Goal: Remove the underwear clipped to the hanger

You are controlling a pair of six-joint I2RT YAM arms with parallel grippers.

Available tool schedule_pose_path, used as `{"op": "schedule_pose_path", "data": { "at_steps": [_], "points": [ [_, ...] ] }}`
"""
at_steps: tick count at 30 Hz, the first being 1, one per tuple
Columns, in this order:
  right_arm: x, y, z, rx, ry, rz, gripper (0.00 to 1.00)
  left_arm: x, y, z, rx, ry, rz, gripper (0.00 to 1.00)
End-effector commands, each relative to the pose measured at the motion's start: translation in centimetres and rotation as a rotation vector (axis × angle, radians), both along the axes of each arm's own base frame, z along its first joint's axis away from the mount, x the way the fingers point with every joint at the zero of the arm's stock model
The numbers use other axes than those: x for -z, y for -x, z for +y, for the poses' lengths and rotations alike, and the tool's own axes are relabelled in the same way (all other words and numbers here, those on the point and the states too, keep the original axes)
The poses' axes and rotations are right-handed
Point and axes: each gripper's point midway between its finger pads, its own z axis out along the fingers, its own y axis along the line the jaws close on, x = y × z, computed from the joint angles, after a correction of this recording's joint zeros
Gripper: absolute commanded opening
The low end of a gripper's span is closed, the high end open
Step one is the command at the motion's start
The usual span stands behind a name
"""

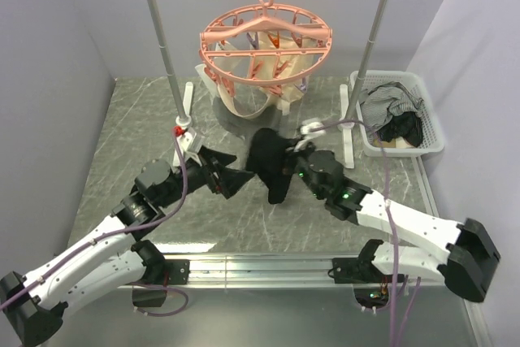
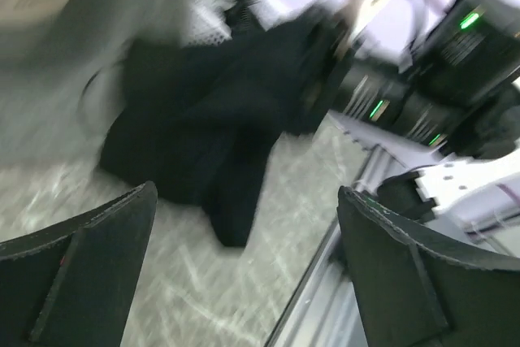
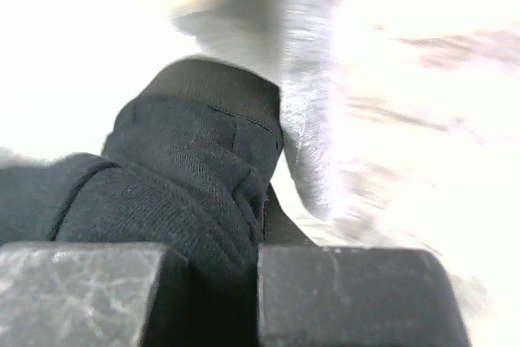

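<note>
My right gripper is clamped tight on the black underwear, my left gripper gapes wide and empty beside it, and only the overhead view shows cream underwear clipped on the hanger.
</note>
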Motion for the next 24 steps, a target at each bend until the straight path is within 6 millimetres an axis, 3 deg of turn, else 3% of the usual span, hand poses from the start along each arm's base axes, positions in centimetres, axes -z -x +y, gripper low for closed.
{"op": "schedule_pose_path", "data": {
  "at_steps": [1,2,7,13,15,19,20,21,22,23,24],
  "points": [
    [-0.8,-2.1,-7.2,0.347,-0.156,0.037,0.0,1.3,-0.5,1.9,-0.107,0.03,0.011,0.99],
    [-0.4,-3.1,-9.9,0.437,-0.166,0.05,0.0,1.8,-0.4,2.1,-0.115,0.038,0.026,0.99],
    [2.1,-4.2,-19.6,0.824,-0.217,0.152,0.0,4.0,0.5,2.7,-0.113,0.048,0.079,1.0],
    [1.7,-4.3,-30.3,1.211,-0.349,0.145,0.0,5.1,1.7,2.7,-0.075,0.071,0.119,0.99],
    [-0.3,-4.8,-33.2,1.281,-0.422,0.082,0.0,5.2,2.0,2.5,-0.052,0.068,0.118,0.99],
    [-4.9,-6.8,-36.2,1.369,-0.49,-0.005,0.0,4.6,2.4,2.6,-0.037,0.062,0.098,0.99],
    [-4.7,-7.9,-36.6,1.388,-0.483,0.011,0.0,4.6,2.5,2.8,-0.04,0.059,0.099,1.0],
    [-7.0,-8.6,-37.6,1.402,-0.513,-0.032,0.0,4.2,2.5,2.9,-0.044,0.064,0.092,1.0],
    [-7.5,-9.3,-38.5,1.423,-0.514,-0.041,0.0,4.1,2.5,2.9,-0.045,0.063,0.087,0.99],
    [-6.6,-10.8,-39.0,1.433,-0.485,-0.014,0.0,4.1,2.5,3.1,-0.051,0.061,0.089,0.99],
    [-8.8,-12.4,-39.0,1.4,-0.505,-0.047,0.0,4.0,2.5,3.2,-0.054,0.061,0.089,1.0]
  ]
}}
